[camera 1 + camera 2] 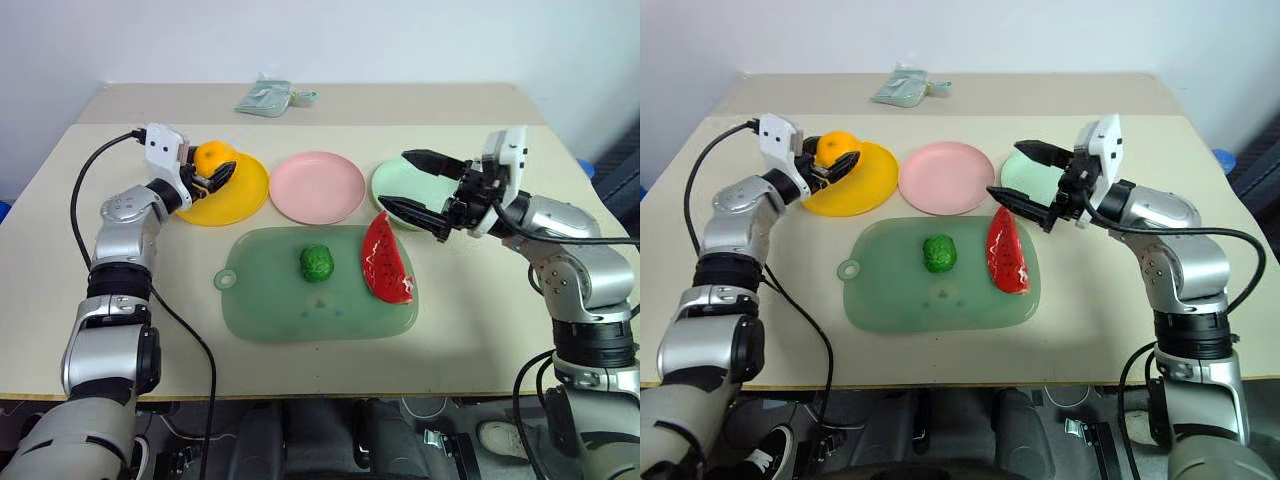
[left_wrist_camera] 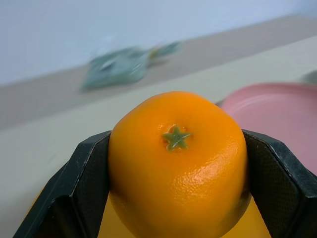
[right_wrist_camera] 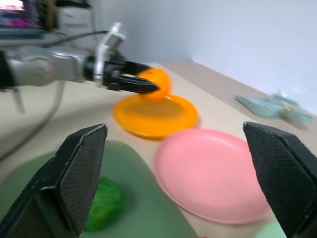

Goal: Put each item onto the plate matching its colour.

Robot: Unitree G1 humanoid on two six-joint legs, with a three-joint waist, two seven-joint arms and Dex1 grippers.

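A: Three toy foods in play. Where does each one sit?

B: The orange [image 1: 212, 158] is pinched in the left claw [image 1: 214, 176], held over the yellow plate [image 1: 240, 195] near its eleven o'clock rim. I judge it hasn't been set down yet; whether it touches the plate I cannot tell. The dark-green fruit [image 1: 317, 263] lies near the middle of the translucent green mat [image 1: 270, 310], and the watermelon wedge [image 1: 386, 260] rests at the mat's three o'clock edge.

A: Which arm is nearer the wedge?

B: The right one. The right claw [image 1: 421, 186] hovers over the near edge of the mint plate [image 1: 392, 180], jaws spread wide with nothing between them. From it the wedge lies toward seven o'clock, just beside and lower. The wedge's long axis runs roughly twelve to six.

A: And the target for the wedge?

B: The pink plate [image 1: 317, 186], between the yellow and mint ones, at about eleven o'clock from the wedge. The fruit belongs on the mint plate, at roughly one o'clock from it across the tabletop [image 1: 60, 260].

A: What matters next?

B: Probably releasing the orange squarely on yellow, then closing across the wedge's short width.
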